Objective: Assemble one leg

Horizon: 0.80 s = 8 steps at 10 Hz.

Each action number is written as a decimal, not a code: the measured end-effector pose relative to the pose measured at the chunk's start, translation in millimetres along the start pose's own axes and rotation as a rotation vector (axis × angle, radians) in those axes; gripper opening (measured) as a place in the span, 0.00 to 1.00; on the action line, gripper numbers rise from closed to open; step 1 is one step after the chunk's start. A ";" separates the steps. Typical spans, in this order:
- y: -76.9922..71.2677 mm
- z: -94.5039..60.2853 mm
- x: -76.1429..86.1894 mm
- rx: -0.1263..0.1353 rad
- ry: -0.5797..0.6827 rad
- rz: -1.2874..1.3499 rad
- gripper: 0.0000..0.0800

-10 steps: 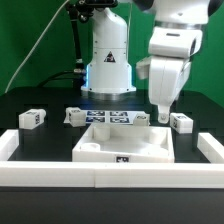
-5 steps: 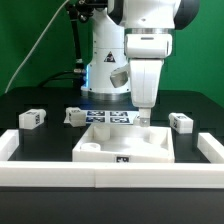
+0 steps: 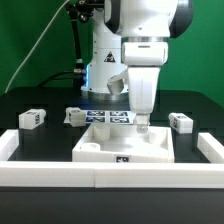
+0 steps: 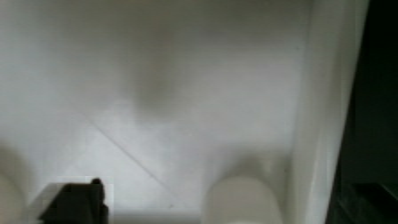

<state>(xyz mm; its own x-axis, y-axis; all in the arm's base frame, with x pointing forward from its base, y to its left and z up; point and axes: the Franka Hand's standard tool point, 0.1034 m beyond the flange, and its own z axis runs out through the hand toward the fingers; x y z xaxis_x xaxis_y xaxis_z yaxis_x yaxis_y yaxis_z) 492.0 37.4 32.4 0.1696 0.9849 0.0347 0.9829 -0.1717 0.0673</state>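
Four small white legs with tag stickers lie on the black table: one [image 3: 31,117] at the exterior view's left, one [image 3: 75,116] near the panel's far left corner, one [image 3: 181,122] at the right, one mostly hidden behind my gripper. My gripper [image 3: 142,127] hangs open just over the far right part of the large white square panel [image 3: 100,148], holding nothing. In the wrist view the panel [image 4: 160,90] fills the picture. My gripper [image 4: 157,205] shows there as two dark fingertips, with the panel's pale corner post between them.
The marker board [image 3: 108,117] lies behind the panel, in front of the robot base [image 3: 108,70]. A low white rail [image 3: 60,177] runs along the table's front, with raised ends at the exterior view's left [image 3: 8,145] and right [image 3: 212,150].
My gripper has swung from above the right-hand leg toward the exterior view's left and come down over the panel's far right part. It has stayed open. The legs have not moved.
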 end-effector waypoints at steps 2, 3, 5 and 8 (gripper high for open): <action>-9.5 12.1 -2.3 0.023 -0.001 0.012 0.81; -13.6 17.6 -2.9 0.035 -0.003 0.024 0.81; -17.8 23.9 -4.2 0.050 -0.005 0.034 0.81; -16.5 22.5 -3.7 0.056 -0.010 0.065 0.69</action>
<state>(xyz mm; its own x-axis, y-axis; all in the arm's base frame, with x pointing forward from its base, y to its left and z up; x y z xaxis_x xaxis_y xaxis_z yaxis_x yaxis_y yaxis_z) 476.8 37.0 8.7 0.2335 0.9720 0.0274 0.9722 -0.2338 0.0090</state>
